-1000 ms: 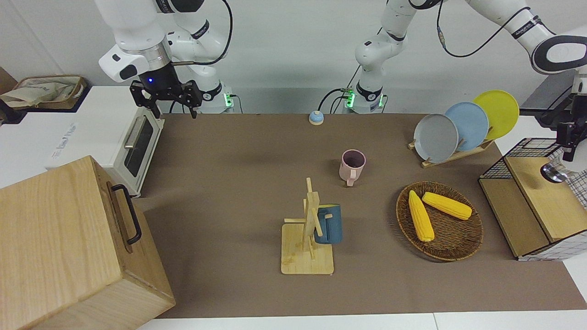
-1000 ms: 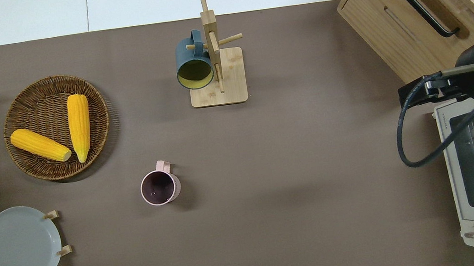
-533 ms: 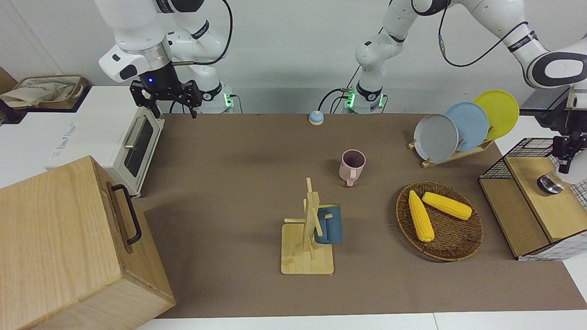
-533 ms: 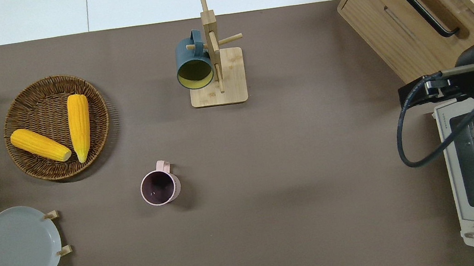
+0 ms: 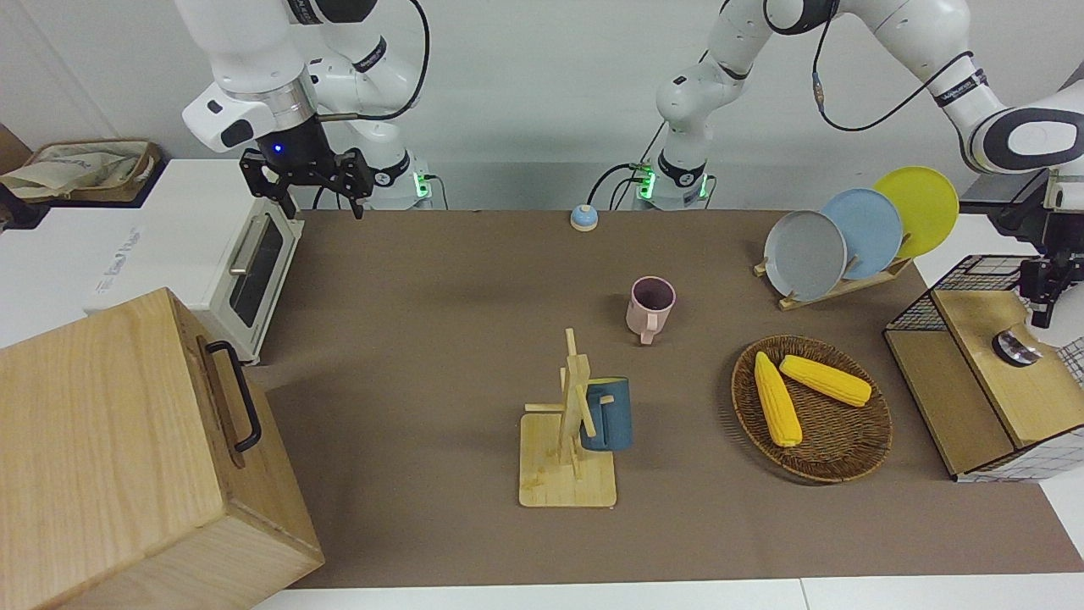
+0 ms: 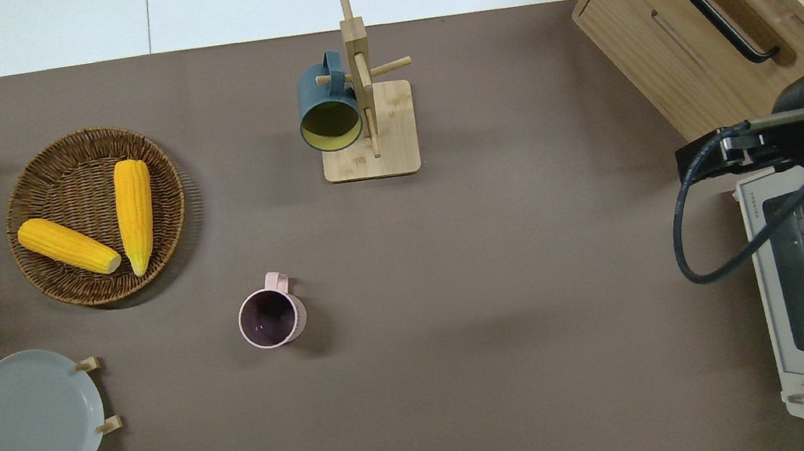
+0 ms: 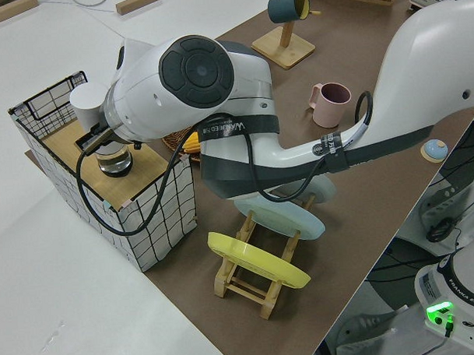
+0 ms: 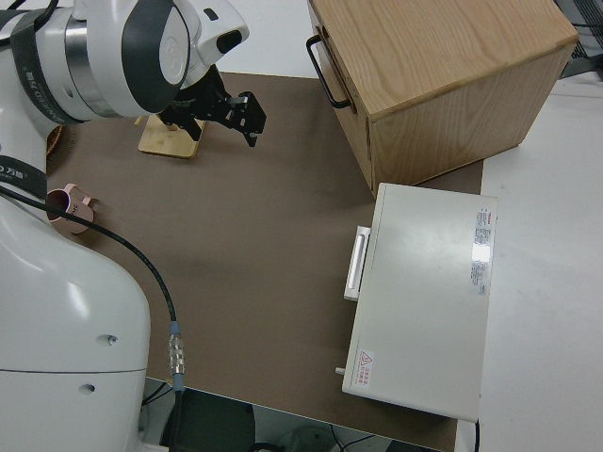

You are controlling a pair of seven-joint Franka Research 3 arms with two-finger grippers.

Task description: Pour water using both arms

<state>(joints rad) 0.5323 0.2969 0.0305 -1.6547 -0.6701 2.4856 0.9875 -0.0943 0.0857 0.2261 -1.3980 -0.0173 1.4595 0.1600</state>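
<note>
Parked with claws spread wide and nothing between them: right gripper (image 5: 326, 207). Mid-table, upright and apart from everything else: pink mug (image 5: 650, 307), probably the vessel to fill. At the left arm's end, gripping a small clear glass (image 5: 1016, 346) standing on the wooden lid (image 5: 991, 373) of the wire basket (image 5: 974, 271): left gripper (image 5: 1043, 296), a little over half open. Likely smooth, slippery and breakable, so best taken across the wall below the rim, firmly but not hard, and kept level until over the mug.
</note>
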